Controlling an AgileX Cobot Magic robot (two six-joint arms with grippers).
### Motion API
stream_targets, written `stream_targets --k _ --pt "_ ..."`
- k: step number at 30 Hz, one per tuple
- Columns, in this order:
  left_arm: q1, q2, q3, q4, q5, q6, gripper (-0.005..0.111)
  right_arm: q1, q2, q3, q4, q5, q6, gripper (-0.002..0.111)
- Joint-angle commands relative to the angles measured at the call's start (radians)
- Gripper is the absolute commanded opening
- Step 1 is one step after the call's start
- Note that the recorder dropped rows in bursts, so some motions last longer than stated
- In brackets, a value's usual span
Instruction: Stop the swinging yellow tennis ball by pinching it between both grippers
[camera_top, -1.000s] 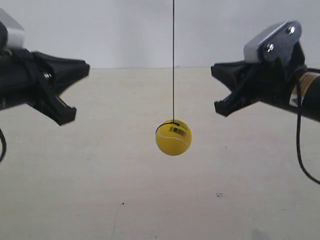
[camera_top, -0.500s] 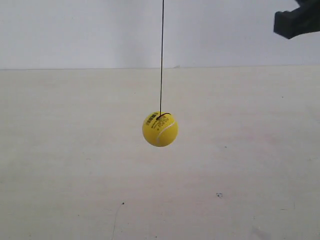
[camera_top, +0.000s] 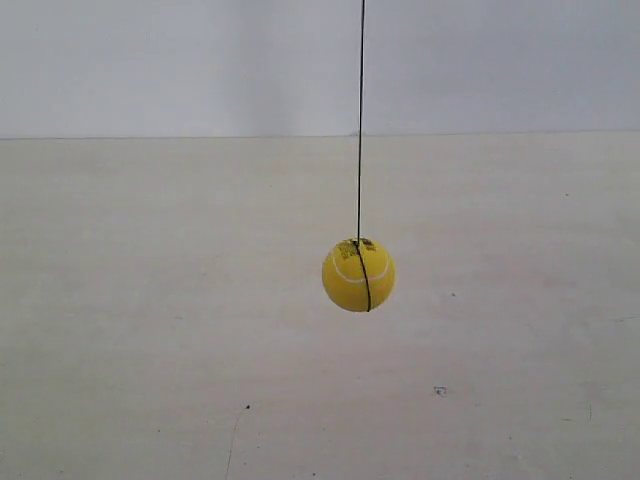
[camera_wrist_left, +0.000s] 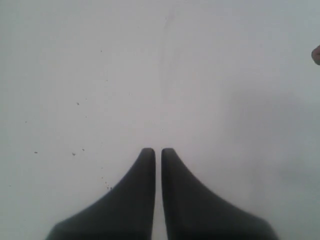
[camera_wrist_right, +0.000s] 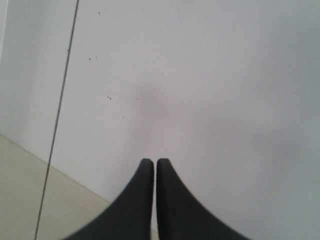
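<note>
The yellow tennis ball (camera_top: 359, 275) hangs free on its black string (camera_top: 360, 120) above the pale table, a little right of the exterior view's middle, with the white seam and barcode print near its top. Neither arm shows in the exterior view. In the left wrist view my left gripper (camera_wrist_left: 154, 150) is shut, its two black jaws nearly touching, facing a blank white wall with nothing between them. My right gripper (camera_wrist_right: 152, 161) is shut too, facing the white wall. The ball is out of both wrist views.
The pale tabletop (camera_top: 150, 330) runs back to a white wall (camera_top: 150, 60). In the right wrist view a thin black line (camera_wrist_right: 57, 120) crosses the wall and a beige surface (camera_wrist_right: 20, 200) sits at the lower corner.
Both arms have left the exterior view; the last black gripper tip at its upper right is gone. The ball swung left, then back to the right of the middle.
</note>
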Motion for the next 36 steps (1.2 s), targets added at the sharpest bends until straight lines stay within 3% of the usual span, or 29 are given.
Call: stream_targets --k 1,9,36 --pt "-0.002 -0.059 0.036 -0.037 0.026 -0.010 0.005 0.078 -0.147 0.059 0.000 0.023 -0.004 0.000" --pt "-0.002 -0.059 0.041 -0.133 0.135 -0.010 0.005 0.079 -0.173 0.140 0.002 0.014 0.040 0.000" --pt "-0.002 -0.059 0.041 -0.124 0.137 -0.010 0.005 0.079 -0.173 0.140 0.002 0.014 0.075 0.000"
